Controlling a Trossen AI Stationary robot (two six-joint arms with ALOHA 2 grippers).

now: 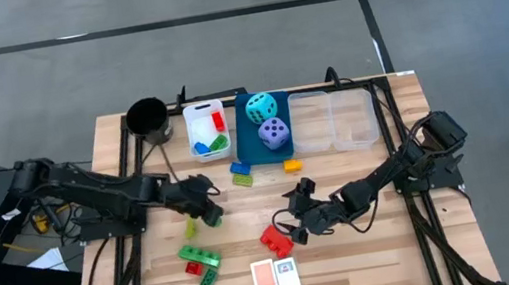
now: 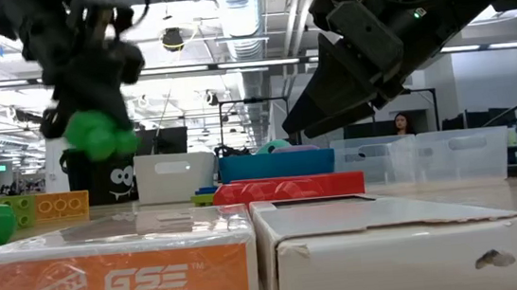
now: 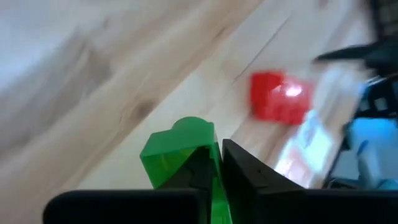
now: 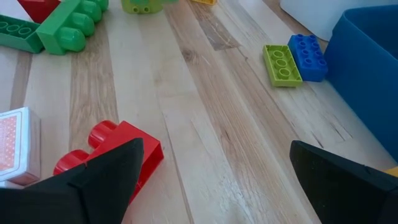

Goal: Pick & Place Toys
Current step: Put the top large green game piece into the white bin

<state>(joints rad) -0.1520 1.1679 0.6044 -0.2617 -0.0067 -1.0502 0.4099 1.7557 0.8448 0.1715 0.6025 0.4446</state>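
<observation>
The left gripper (image 1: 206,210) is clamped narrow on a small green brick (image 3: 180,152), and in the low view that brick hangs clear of the table, lifted above the wood. Taking the white bin (image 1: 193,121) as the landmark, the held brick sits well short of it, on the side toward the table's front edge, so the coming carry would have to run from the gripper straight toward the back of the table; that bin already holds a red, a blue and a green piece, which makes it a likely drop point, though that is only a judgement. The brick's long axis seems to run down between the fingers, but most of it is hidden by them. The right gripper (image 1: 298,219) stands spread wide and holds nothing; it hovers low, farther from the white bin than the left one, with the red brick (image 4: 118,149) just beside one of its fingers (image 4: 93,186) rather than squarely between the two. The red brick's long side looks angled to the open jaws, so that arm, nearer the red piece, would probably need to shift sideways before closing.
</observation>
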